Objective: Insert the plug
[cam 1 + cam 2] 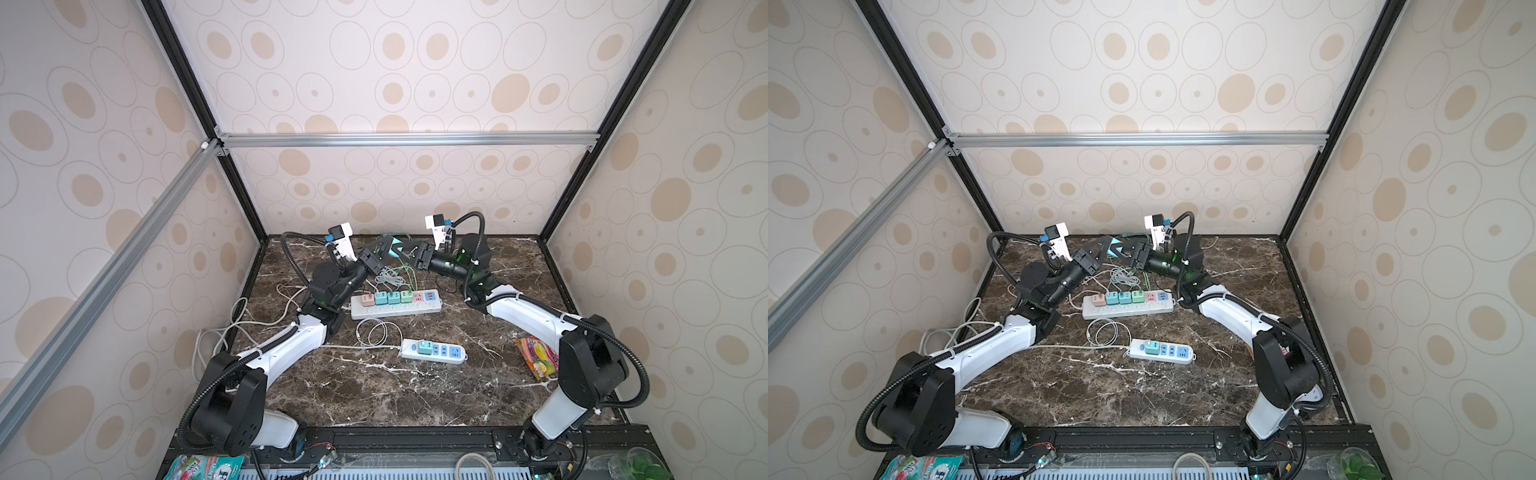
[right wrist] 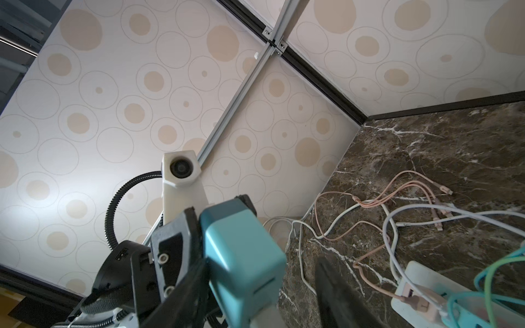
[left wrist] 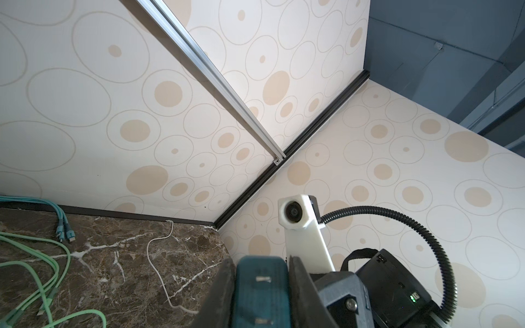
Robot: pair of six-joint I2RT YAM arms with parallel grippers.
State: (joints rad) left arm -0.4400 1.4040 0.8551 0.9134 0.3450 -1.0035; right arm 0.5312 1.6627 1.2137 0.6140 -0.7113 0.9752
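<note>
Overhead, in both top views, the teal plug point(image 1: 395, 246) is held aloft over the back of the marble table point(image 1: 374, 395), clamped by the left gripper point(image 1: 387, 248). At the left wrist, it is pinched between both fingers point(image 3: 301, 286). At the right wrist, the right gripper point(image 2: 261, 264) is spread around it, unclosed.

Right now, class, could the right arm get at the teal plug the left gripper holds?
Likely yes: the teal plug sits between the open jaws of the right gripper, unobstructed.

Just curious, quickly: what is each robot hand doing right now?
Left gripper: closed, holding the teal plug.
Right gripper: open, fingers either side of that plug.
</note>
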